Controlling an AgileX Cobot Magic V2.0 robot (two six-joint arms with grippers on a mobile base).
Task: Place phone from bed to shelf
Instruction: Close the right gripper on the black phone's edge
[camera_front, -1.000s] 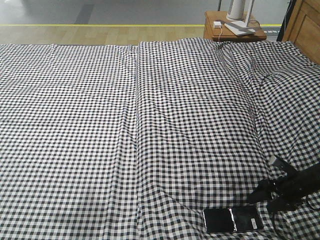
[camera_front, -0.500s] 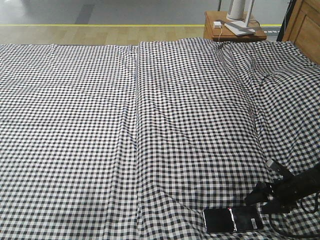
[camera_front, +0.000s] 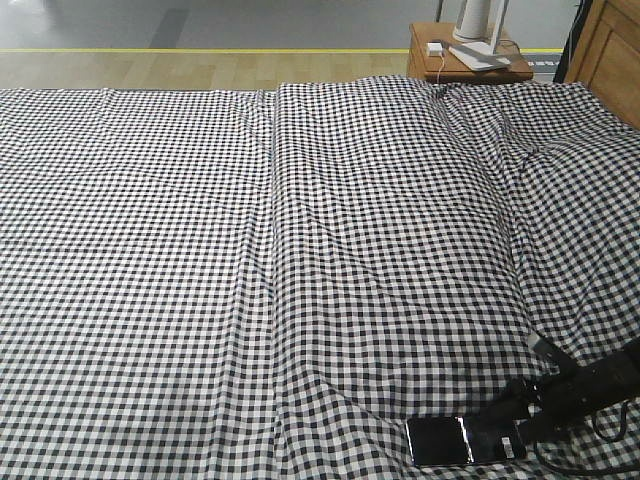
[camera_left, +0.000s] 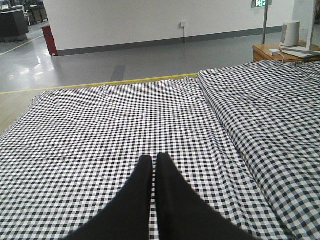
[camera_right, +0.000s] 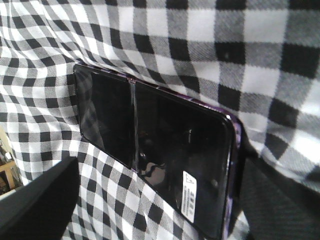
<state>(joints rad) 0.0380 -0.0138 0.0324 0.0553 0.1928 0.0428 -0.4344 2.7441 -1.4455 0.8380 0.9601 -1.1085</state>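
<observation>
Glossy black phone (camera_right: 155, 150), purplish rim (camera_right: 234, 150), white barcode sticker (camera_right: 188, 196), between wide right fingers (camera_right: 40, 205); left fingers (camera_left: 170, 200) together.

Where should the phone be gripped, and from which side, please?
Pinch the phone across its width, on the long edges near the sticker end, descending from above: it lies flat on the bed, and the open right gripper straddles it.

"How many phones?"
"One phone (camera_front: 465, 440), lower right of the frame."
"Beds?"
"One bed (camera_front: 300, 250)."
"End effectors?"
"Two: the right end effector (camera_front: 508, 420) and the left end effector (camera_left: 152, 162)."
"Upper right?"
"One tabletop (camera_front: 425, 68), carrying one white cylinder (camera_front: 480, 20)."
</observation>
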